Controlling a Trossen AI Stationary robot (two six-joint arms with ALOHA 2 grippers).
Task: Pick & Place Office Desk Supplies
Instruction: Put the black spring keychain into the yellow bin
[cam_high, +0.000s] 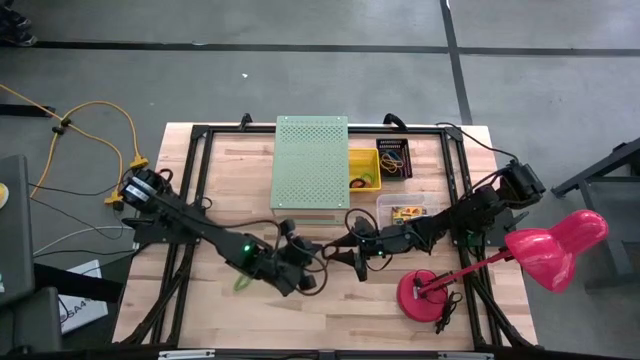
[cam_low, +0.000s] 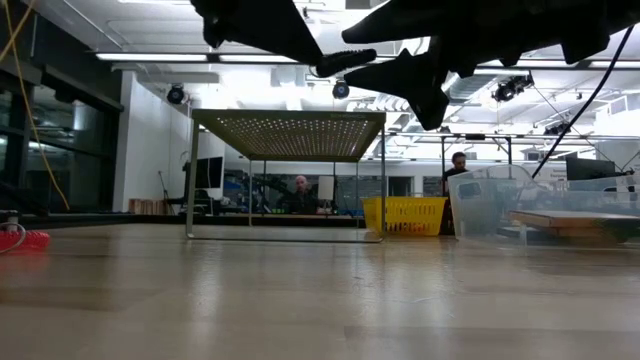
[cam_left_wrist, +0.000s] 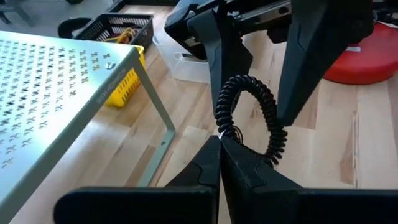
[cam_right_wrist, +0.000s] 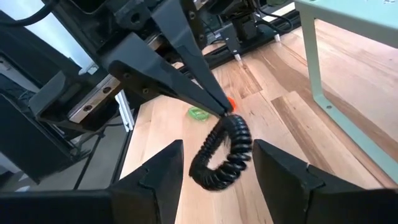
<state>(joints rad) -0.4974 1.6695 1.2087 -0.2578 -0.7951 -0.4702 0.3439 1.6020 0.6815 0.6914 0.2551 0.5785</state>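
- A robotics lab or workshop: a wooden tabletop (cam_high: 210, 160) in a black metal frame (cam_high: 200, 135) stands on a grey concrete floor (cam_high: 300, 80).
- Yellow cable (cam_high: 100, 110) trails across the floor.
- Beyond the jaws, strip ceiling lights (cam_low: 150, 57), glass walls and a person (cam_low: 300, 190) seated at workstations.
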